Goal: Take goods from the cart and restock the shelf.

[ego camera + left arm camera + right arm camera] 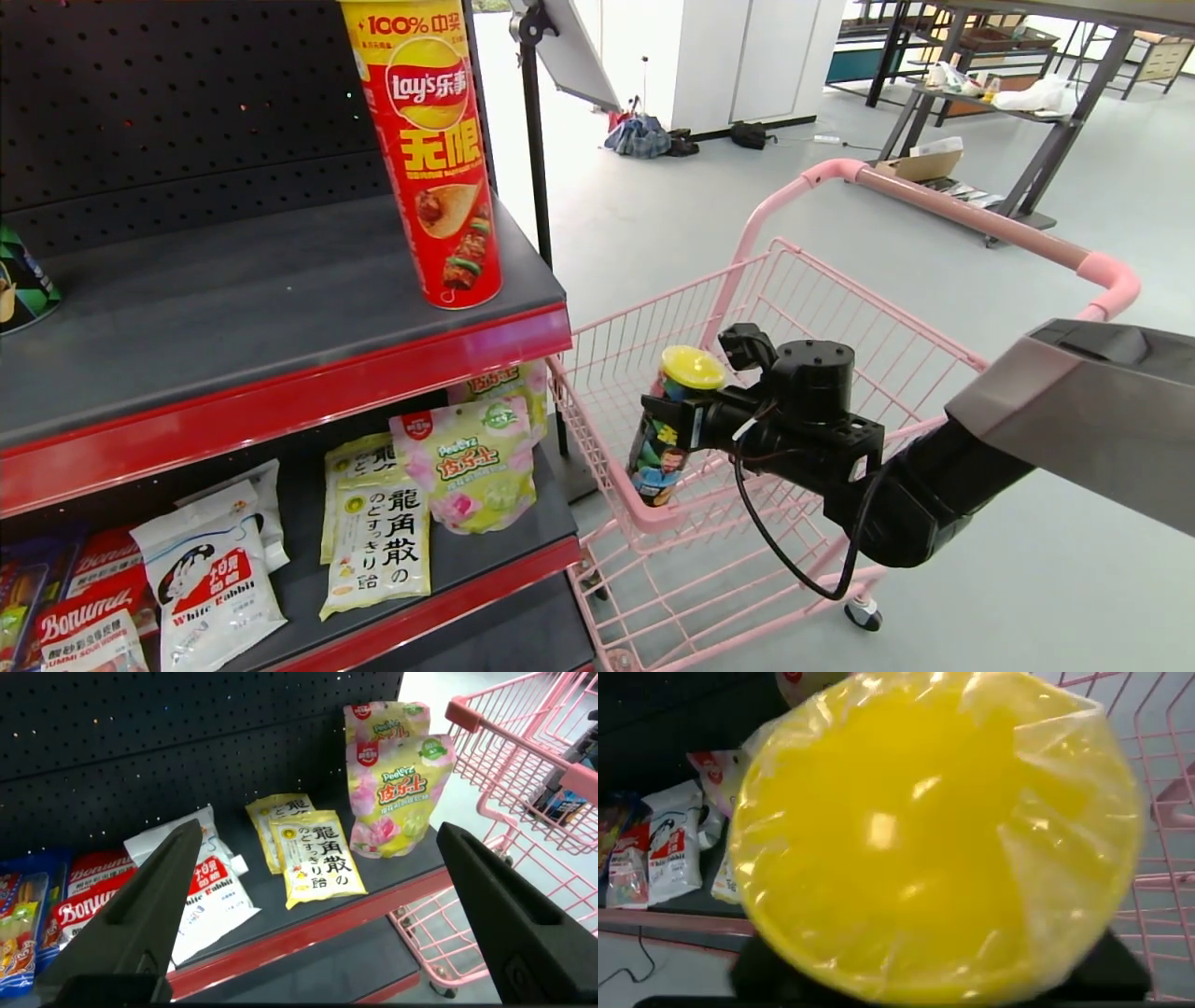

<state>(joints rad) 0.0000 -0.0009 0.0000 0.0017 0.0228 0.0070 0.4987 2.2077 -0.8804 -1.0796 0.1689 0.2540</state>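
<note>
Right gripper (677, 418) grips yellow-lidded can (656, 467)

- A small can (656, 471) with a colourful printed body and a yellow lid (693, 367) is held nearly upright, clamped at its upper part by the right gripper (677, 420), in the cart's basket, at the corner nearest the shelf.
- The cart (934, 210), pink wire with a pink handle, is parked just beside the shelf's right end.
- A tall red tube (439, 159) is stood upright at the front right corner of the upper board.
- The shelf (233, 308) is dark grey with red front edges; snack bags (373, 523) are laid on its lower board.
</note>
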